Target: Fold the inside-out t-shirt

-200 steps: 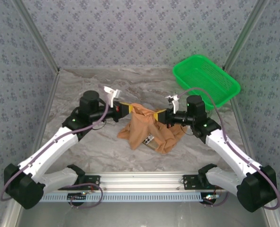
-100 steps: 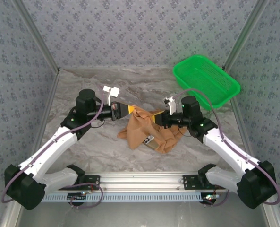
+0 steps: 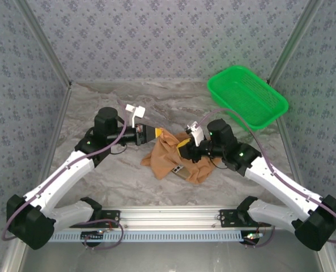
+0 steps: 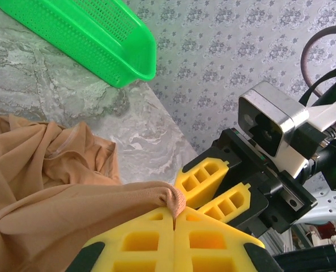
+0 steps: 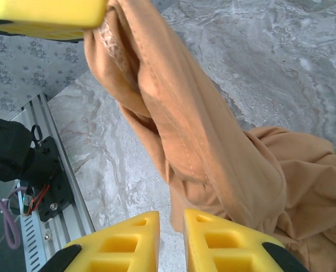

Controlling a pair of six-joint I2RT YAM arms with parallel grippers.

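The tan t-shirt [image 3: 176,161] lay bunched on the table [image 3: 100,107] between the arms. The left gripper [image 3: 155,134] was clamped on a raised fold, and a band of cloth slanted from it down to the heap. The right gripper [image 3: 183,150] was just short of that band, with its fingers slightly apart and nothing between them. The green basket [image 3: 244,93] to the right was empty.

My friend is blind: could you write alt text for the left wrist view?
The left hand pinches a fold of an orange-tan t-shirt above a marble table. The right hand, slightly open, sits close by; a green basket lies behind.
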